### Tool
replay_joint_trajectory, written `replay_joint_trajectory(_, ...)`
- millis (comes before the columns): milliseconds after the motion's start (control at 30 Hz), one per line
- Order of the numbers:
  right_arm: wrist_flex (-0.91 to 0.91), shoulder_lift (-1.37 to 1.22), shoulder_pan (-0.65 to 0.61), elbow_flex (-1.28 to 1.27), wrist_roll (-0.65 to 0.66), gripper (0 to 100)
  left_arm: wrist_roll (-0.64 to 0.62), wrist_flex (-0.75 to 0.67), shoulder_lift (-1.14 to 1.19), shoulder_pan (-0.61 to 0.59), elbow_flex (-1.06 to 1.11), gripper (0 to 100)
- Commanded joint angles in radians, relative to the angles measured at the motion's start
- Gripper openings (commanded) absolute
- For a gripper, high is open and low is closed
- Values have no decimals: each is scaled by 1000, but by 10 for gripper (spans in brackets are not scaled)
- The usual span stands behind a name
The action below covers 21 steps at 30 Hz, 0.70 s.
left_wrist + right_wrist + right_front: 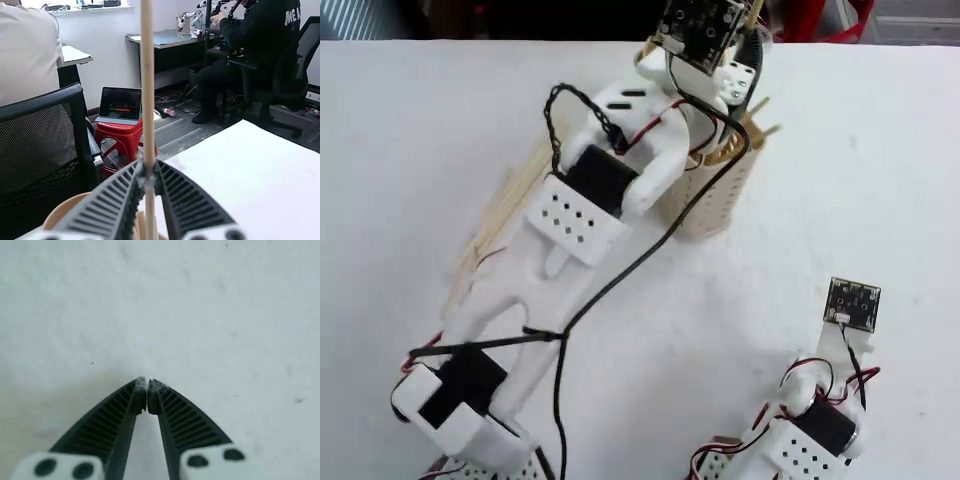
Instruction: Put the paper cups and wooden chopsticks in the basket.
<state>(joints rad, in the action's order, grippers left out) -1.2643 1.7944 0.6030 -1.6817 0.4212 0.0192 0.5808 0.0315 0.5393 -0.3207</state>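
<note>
**High view.** The left arm [600, 190] stretches from the near left corner across the white tabletop [880, 180] to the pale perforated basket [720, 200]. The basket stands upright near the far edge, and the arm's wrist sits directly above its opening. Several stick ends [767, 130] project over the basket's rim on its right side. A bundle of loose chopsticks [495, 230] lies flat on the tabletop just beside the left arm, on its left, apart from the basket. The right arm [810, 430] is folded at the near right edge, well apart from the basket and the bundle.

**Left wrist view.** The left pincer [148, 170] is clamped on a single wooden chopstick [147, 75]. The chopstick is held upright between the ribbed black fingers [115, 200] and runs both above and below the grip. A curved pale rim [62, 212] shows beneath the pincer; it belongs to the basket. Behind stands a red stool [122, 142] carrying a laptop [120, 105].

**Right wrist view.** The right pincer [146, 384] has its tips pressed together, one against the other, above bare tabletop
</note>
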Motion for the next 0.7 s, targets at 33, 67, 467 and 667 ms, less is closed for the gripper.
replay_joint_trajectory(33,-5,7,4,-9,9,19,-5,57,1,-24,-106,24)
replay_joint_trajectory(67,-5,7,4,-9,9,19,-5,58,-1,-24,-107,24)
replay_joint_trajectory(467,-5,7,4,-9,9,19,-6,121,-1,-24,-109,97)
replay_joint_trajectory(667,-5,7,4,-9,9,19,-5,169,-7,-50,-110,94)
